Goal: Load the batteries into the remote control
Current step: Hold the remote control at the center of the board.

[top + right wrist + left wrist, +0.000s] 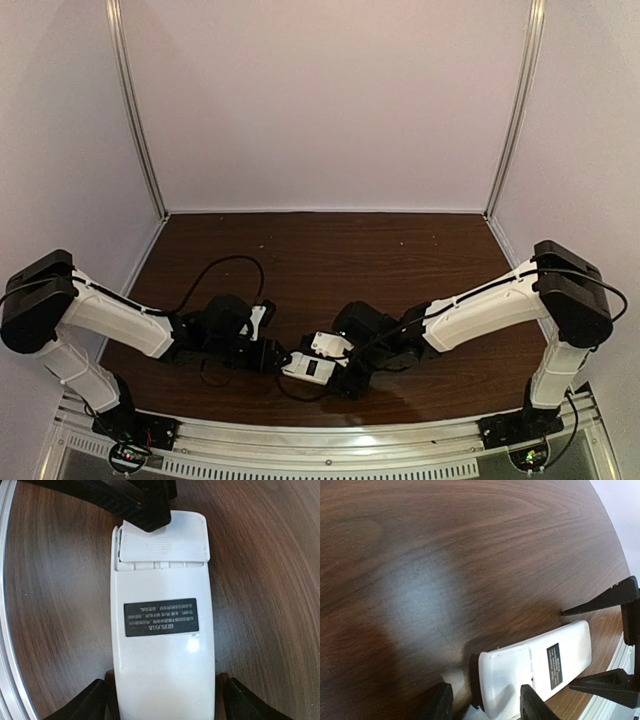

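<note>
White plastic, the remote control (318, 360) is lying back-up on the wooden table (330, 250) near its front edge in the overhead view, the two arms meeting over it. From the left wrist, the left gripper (482, 705) is straddling its lid end, grip uncertain. From the right wrist, the right gripper (165, 700) is bracketing the label end with spread fingers; light, stiff and slick, it is probably best pinched across its long sides.

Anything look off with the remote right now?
Yes. The battery cover on the back of the remote control sits slightly askew, its left edge shifted and not flush. The left pincer straddles that end; the right pincer straddles the other. No batteries are visible in any view.
</note>
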{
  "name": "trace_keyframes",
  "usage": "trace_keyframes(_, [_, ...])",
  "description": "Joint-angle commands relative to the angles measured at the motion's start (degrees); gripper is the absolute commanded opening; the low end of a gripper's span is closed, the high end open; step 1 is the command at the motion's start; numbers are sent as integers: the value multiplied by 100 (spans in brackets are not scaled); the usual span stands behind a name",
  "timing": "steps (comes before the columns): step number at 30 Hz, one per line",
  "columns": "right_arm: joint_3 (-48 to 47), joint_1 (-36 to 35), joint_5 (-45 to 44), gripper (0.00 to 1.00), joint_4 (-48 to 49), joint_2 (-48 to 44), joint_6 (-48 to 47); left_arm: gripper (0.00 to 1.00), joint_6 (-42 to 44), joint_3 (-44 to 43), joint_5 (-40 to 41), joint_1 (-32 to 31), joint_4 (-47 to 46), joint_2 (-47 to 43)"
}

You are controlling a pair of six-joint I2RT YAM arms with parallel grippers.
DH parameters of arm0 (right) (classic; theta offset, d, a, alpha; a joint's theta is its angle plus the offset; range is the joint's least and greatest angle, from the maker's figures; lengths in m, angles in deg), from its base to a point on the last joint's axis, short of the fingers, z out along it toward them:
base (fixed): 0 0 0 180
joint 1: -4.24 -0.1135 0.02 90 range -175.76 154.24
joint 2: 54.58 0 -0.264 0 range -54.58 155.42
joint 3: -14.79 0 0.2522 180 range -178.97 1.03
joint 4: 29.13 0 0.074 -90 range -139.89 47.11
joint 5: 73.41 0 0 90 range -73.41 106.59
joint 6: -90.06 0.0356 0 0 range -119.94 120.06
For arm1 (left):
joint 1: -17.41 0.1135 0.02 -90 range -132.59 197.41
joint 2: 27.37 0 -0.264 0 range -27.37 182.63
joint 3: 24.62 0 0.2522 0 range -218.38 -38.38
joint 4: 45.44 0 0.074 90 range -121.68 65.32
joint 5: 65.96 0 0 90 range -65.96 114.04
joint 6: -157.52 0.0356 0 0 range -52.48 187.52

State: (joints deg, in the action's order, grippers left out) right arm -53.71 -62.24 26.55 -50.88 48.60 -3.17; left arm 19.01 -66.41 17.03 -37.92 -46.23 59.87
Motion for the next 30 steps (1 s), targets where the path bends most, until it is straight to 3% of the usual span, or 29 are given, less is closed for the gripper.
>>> trace_keyframes(1, [-142,-58,-140,80,-3,124,-40,46,195,-140,-26,14,501,287])
trace_keyframes(9, [-206,-134,-150,75,-15,239,-34,40,245,-318,-54,14,439,518])
trace_keyframes(18, [-219,-212,-438,61,-6,317,320,32,2,-89,-50,14,543,398])
trace_keyframes(30, [-286,-276,-637,46,-92,430,545,29,-247,20,-27,-43,686,175])
